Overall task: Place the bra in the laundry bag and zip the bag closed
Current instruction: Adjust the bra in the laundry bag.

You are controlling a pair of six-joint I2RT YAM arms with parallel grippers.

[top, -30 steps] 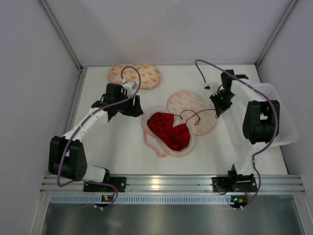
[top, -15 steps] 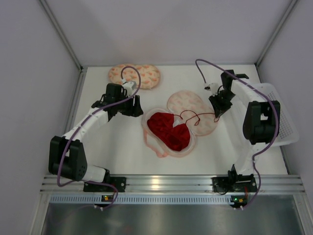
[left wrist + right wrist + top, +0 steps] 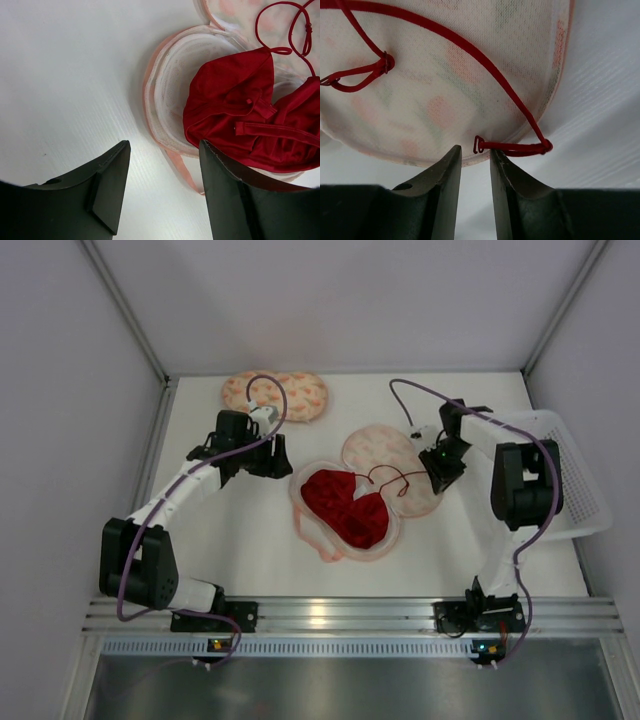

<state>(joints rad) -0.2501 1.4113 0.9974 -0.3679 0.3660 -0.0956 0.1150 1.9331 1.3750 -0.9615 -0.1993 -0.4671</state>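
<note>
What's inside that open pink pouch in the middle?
A red bra lies bunched in the nearer half of the pouch; its thin straps trail onto the open flap. The lining beneath the bra is covered, so anything under it can't be seen.

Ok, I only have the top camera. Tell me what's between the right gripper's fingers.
Observer: Nothing. In the right wrist view the right gripper is slightly open and empty. The strap hook lies just past the fingertips, across the rim of the laundry bag.
Operator: Now do the left gripper.
Observer: The left wrist view shows the left gripper open wide and empty over the table, beside the bag's rim. The bra cups lie inside the bag.
</note>
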